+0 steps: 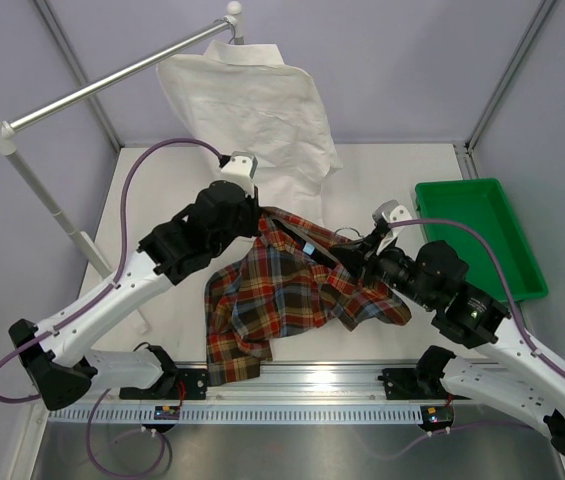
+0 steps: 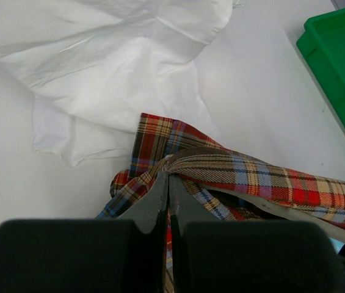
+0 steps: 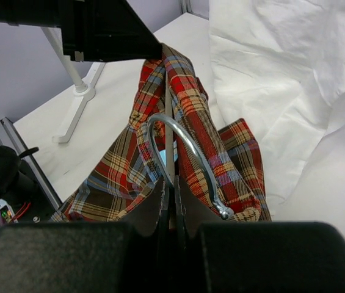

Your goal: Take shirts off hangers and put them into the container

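Note:
The red-orange plaid shirt (image 1: 282, 290) lies bunched on the white table between my arms, its collar lifted. My left gripper (image 1: 260, 216) is shut on a fold of the plaid collar (image 2: 221, 163) above the table. My right gripper (image 1: 354, 258) is shut on the thin stem of a hanger (image 3: 171, 143), just below its metal hook (image 3: 190, 146); the plaid shirt still drapes around this hanger. The off-white shirt (image 1: 252, 100) hangs from the silver rail, its hem resting on the table (image 2: 99, 67); its hanger is hidden. The green container (image 1: 477, 235) stands at the right.
The silver rail (image 1: 112, 85) crosses the back left on a white stand whose foot (image 3: 77, 107) rests on the table's left side. A metal mounting track (image 1: 302, 380) runs along the near edge. Frame posts stand at the back corners.

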`<state>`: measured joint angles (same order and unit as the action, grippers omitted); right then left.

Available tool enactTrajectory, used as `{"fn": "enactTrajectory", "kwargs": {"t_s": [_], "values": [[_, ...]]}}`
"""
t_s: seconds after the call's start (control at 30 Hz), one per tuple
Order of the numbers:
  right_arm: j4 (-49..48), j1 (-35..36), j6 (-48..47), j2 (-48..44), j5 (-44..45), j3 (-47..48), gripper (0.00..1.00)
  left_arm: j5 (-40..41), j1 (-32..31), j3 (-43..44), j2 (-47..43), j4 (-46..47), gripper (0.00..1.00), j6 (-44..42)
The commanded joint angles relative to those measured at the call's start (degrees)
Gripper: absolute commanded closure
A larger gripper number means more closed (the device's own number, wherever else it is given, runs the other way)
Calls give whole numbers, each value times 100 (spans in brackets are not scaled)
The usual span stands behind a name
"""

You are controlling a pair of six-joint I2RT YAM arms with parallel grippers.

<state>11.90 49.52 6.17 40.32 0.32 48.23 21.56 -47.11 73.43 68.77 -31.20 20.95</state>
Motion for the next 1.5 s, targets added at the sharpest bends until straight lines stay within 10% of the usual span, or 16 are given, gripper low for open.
{"fn": "enactTrajectory", "kwargs": {"t_s": [0.0, 1.0, 1.13, 1.47], "values": [[-592, -30, -151, -243, -146, 451, 100, 296, 53, 260, 75, -114, 100, 111], [-1093, -21, -450, -147, -102, 785, 100, -1004, 53, -407, -83, 245, 93, 15], [-1120, -21, -477, -6, -58, 767, 100, -953, 53, -663, -478, 457, 78, -152], [-1128, -30, -503, 336, 153, 556, 100, -575, 106, -839, -1454, 290, 7, -1038]]}}
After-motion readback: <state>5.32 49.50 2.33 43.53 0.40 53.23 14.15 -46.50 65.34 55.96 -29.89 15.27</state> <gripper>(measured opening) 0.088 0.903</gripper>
